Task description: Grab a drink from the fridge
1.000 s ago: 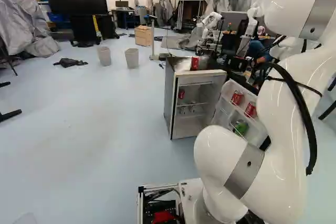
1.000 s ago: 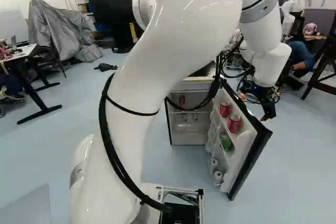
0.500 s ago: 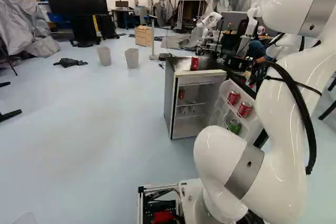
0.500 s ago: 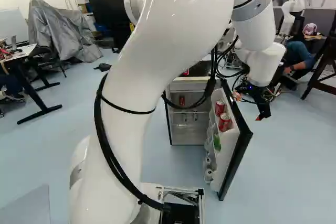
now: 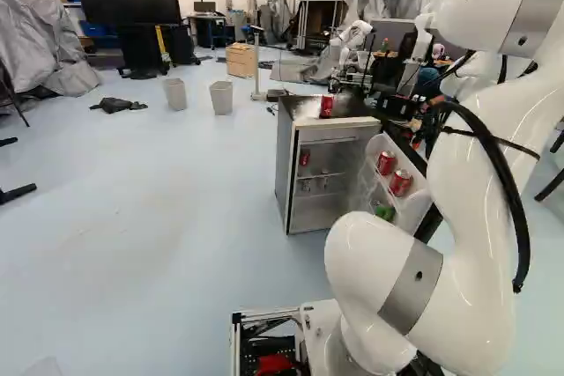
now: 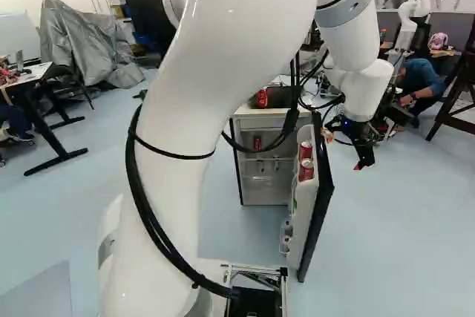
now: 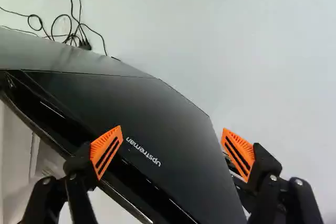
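Has jaws spread wide, with ridged orange pads [image 7: 106, 150] well apart, facing the smooth, glossy black door [image 7: 136, 98]. Shows rounded red cans [image 6: 306, 170] in the door's moulded white shelves, right of centre in the right base view; another red can [image 6: 257, 142] inside the boxy fridge [image 5: 284, 165], near mid-frame

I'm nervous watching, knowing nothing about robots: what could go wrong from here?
The fridge door has swung further inward this past second; if that continues, it may block the drinks inside. The open gripper is on the door's outer side, so it might bump the door while coming round. A hard bump could rattle the red cans on the door's shelf.
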Controlling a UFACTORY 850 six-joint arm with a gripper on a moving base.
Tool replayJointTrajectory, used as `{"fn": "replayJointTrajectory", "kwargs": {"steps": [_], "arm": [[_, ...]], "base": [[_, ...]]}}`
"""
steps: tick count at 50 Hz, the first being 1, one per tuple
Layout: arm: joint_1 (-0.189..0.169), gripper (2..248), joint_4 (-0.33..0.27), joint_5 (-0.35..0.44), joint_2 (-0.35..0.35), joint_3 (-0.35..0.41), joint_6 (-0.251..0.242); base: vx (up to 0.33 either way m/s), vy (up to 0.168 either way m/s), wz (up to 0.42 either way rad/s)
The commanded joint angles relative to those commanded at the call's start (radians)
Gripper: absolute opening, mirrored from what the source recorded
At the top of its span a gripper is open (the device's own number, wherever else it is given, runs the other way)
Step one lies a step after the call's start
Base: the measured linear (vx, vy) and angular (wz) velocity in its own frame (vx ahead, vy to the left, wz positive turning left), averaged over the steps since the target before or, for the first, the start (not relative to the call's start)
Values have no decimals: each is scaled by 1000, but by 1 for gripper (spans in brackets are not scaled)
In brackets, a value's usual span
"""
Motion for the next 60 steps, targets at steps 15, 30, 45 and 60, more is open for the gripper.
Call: {"fn": "replayJointTrajectory", "kwargs": {"steps": [15, 30, 45, 60], "arm": [[18, 247, 0, 0, 24, 34, 0], [40, 247, 0, 0, 49, 69, 0], [71, 247, 0, 0, 70, 99, 0], [106, 247, 0, 0, 89, 125, 0]], "base": [[0, 0, 0], [0, 0, 0], [0, 0, 0], [0, 0, 0]]}}
